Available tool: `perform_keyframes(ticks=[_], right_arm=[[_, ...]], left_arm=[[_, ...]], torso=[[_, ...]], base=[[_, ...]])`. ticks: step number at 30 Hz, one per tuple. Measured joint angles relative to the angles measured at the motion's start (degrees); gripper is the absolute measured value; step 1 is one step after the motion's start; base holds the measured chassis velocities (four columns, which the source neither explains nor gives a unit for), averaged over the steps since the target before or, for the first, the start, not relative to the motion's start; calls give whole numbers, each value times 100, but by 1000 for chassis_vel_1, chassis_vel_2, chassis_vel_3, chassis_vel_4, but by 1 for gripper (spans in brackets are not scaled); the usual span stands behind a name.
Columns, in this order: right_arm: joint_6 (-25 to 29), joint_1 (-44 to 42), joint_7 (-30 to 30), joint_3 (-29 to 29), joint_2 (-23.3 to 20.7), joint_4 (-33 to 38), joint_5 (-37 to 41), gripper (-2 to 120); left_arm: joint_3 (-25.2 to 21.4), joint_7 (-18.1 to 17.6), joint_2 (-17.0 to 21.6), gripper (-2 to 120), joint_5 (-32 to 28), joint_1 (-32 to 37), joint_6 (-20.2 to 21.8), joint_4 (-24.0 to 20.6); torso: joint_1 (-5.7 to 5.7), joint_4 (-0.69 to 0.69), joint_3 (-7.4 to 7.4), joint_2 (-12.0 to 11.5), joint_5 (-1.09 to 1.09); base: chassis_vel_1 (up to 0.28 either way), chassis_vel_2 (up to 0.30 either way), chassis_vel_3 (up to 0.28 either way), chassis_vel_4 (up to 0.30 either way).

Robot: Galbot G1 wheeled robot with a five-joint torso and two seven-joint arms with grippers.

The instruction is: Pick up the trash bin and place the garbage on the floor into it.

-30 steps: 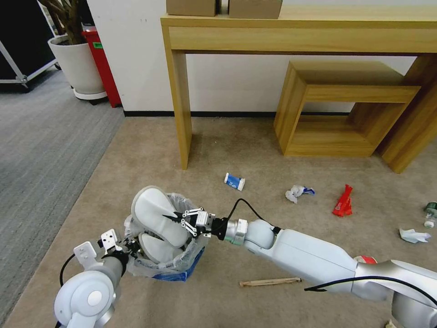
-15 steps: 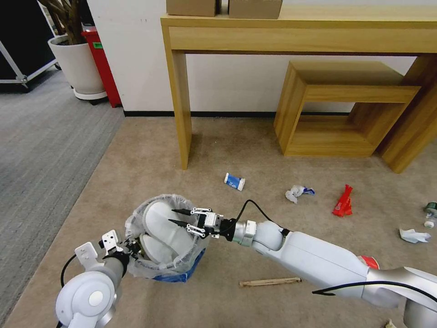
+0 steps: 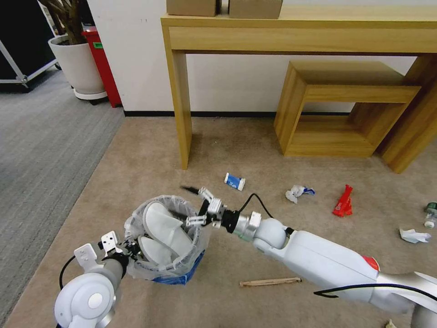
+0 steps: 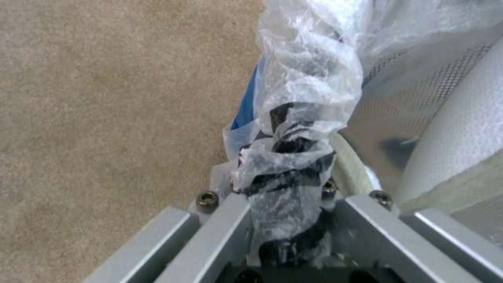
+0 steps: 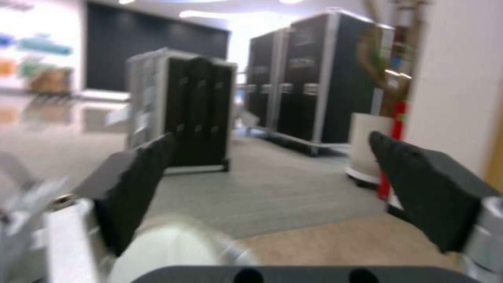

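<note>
Trash bin (image 3: 175,269), blue and lined with a crinkled clear plastic bag (image 3: 136,218), is standing on the beige carpet (image 3: 136,155) at the robot's lower left, pinched at its near rim by the left hand (image 3: 125,248); in the left wrist view that hand (image 4: 285,204) is seen clamped on bunched liner and rim. Two white slippers (image 3: 164,225) are lodged inside, standing heel-up against each other and rising to about rim level. The right arm is stretched across the front, and the right hand (image 3: 193,207) is placed at the bin's far rim with its fingers spread wide and nothing between them; the right wrist view shows the two dark pads (image 5: 141,184) well apart against the room beyond.

The slipper drop is judged finished, with the right hand free for the next piece. Scattered garbage is left on the carpet: a wooden stick (image 3: 269,282) near the bin, a red wrapper (image 3: 343,201) and crumpled white paper (image 3: 413,235) farther right, a crumpled wad (image 3: 297,193) and a small white-and-blue packet (image 3: 234,181) beyond the bin, and a small bottle (image 3: 429,214) at the right edge. For the next move, the open hand would need to be carried to one of these pieces, lowered to the carpet and closed on it, while the bin is kept level
</note>
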Motion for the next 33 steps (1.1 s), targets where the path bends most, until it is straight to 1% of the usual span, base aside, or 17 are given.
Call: perform_keyframes(ticks=[3,4,5,7,8,11,12,15,16,19,21,24,25,27,29,32,33], right_arm=[[-447,-177,591,443,-273,577,566,100],[-447,-177,591,443,-273,577,566,100],[-602,-281,795,675,-398,754,703,100],[-1062,-694,1335,1506,-886,1190,1184,100],[-1062,-694,1335,1506,-886,1190,1184,100],[-1334,-1110,1881,1997,-1194,1499,1558,100],[-1334,-1110,1881,1997,-1194,1499,1558,100],[-1652,-1452,2344,2364,-1462,1713,1827,100],[-1652,-1452,2344,2364,-1462,1713,1827,100],[-1811,-1657,2401,2530,-1855,1673,1797,100],[-1825,-1698,2361,2532,-1959,1657,1762,100],[-1822,-1967,1991,2529,-2490,1562,1517,100],[-1822,-1967,1991,2529,-2490,1562,1517,100],[-1743,-2217,1805,2476,-2752,1509,1261,100],[-1730,-2240,1787,2473,-2773,1504,1236,100],[-1381,-2597,1272,2408,-3106,1296,451,100],[-1381,-2597,1272,2408,-3106,1296,451,100]], left_arm=[[-15,-3,44,0,-5,11,-1,-1],[-15,-3,44,0,-5,11,-1,-1],[-15,-3,57,0,-7,21,-2,-1],[-4,-5,106,0,-4,47,-2,-4],[-4,-5,106,0,-4,47,-2,-4],[6,-6,136,0,-4,59,-4,-8],[6,-6,136,0,-4,59,-4,-8],[17,-6,129,0,12,75,-4,-11],[17,-6,129,0,12,75,-4,-11],[25,4,84,0,50,74,-11,-12],[25,10,77,0,53,73,-12,-12],[21,25,54,0,61,72,-16,-20],[21,25,54,0,61,72,-16,-20],[20,28,23,0,69,67,-18,-22],[21,30,19,0,72,67,-18,-22],[42,68,-27,0,126,68,-20,-22],[42,68,-27,0,126,68,-20,-22]], torso=[[0,0,0,0,0],[0,0,0,0,0],[0,0,0,1,1],[0,-1,0,1,1],[0,-1,0,1,1],[0,-1,0,1,2],[0,-1,0,1,2],[0,-1,0,1,0],[0,-1,0,1,0],[-1,0,0,1,0],[0,0,0,1,1],[-1,0,0,1,0],[-1,0,0,1,0],[0,0,0,1,2],[0,0,0,1,2],[-1,-1,0,1,2],[-1,-1,0,1,2]], base=[[0,0,0,0],[0,0,0,0],[0,0,0,0],[0,0,0,0],[0,0,0,0],[0,0,0,0],[0,0,0,0],[0,0,0,0],[0,0,0,0],[0,0,0,0],[0,0,0,0],[0,0,0,0],[0,0,0,0],[0,0,0,0],[0,0,0,0],[0,0,0,0],[0,0,0,0]])
